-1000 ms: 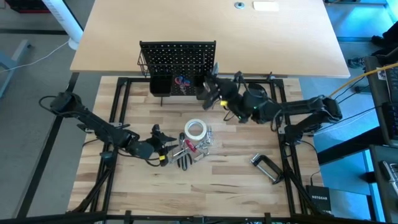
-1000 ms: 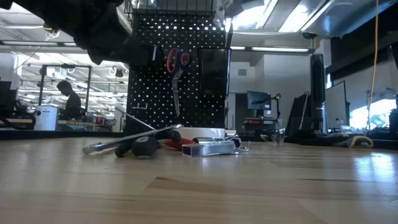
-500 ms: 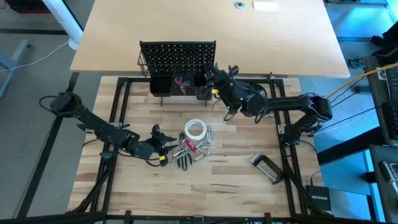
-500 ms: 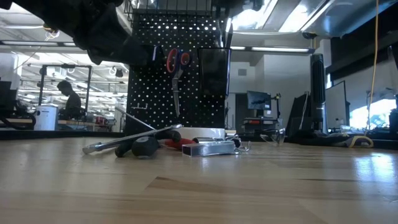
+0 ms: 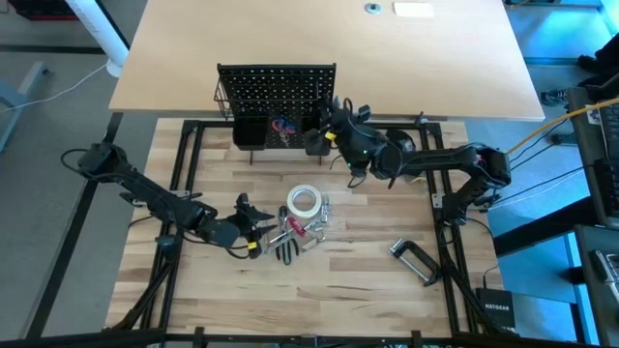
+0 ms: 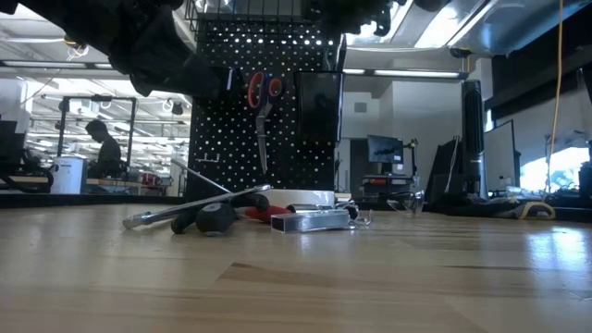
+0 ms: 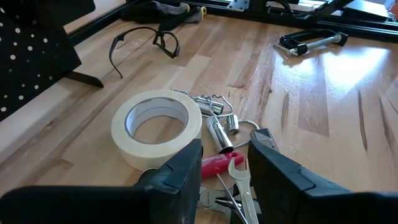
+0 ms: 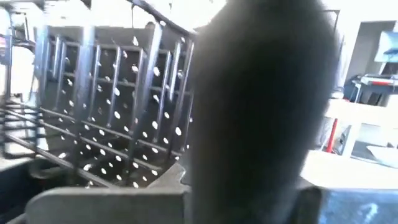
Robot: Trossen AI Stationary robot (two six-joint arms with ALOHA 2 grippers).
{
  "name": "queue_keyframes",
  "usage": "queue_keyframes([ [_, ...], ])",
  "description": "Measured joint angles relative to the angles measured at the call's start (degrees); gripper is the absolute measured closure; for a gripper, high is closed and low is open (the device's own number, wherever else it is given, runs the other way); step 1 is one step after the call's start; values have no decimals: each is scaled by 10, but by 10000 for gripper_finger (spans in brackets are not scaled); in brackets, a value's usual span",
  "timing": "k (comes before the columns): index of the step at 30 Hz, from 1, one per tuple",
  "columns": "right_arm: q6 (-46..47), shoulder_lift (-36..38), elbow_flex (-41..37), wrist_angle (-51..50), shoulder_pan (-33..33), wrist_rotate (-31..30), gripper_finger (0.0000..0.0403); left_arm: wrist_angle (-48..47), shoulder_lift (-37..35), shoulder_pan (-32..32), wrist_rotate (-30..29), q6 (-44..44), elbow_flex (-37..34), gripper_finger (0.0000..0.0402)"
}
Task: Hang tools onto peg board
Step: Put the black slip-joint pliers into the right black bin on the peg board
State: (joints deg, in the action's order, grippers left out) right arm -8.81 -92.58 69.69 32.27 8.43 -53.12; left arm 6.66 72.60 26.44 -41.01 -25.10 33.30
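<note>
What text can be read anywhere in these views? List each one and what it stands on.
"NETGEAR": white lettering on the small black box on the table's right front corner, high view; small, only just readable.
Peg board, tape roll, scissors, clamp: no readable text.
Background screens and fixtures in the low view: too small and blurred to read.
</note>
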Motion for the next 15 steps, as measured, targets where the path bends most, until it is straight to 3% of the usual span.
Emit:
queue_keyframes([
  [9,85,0,0,-65,27,46,344,0,0,0,0,0,0,282],
  [15,89,0,0,-83,25,26,343,0,0,0,0,0,0,282],
])
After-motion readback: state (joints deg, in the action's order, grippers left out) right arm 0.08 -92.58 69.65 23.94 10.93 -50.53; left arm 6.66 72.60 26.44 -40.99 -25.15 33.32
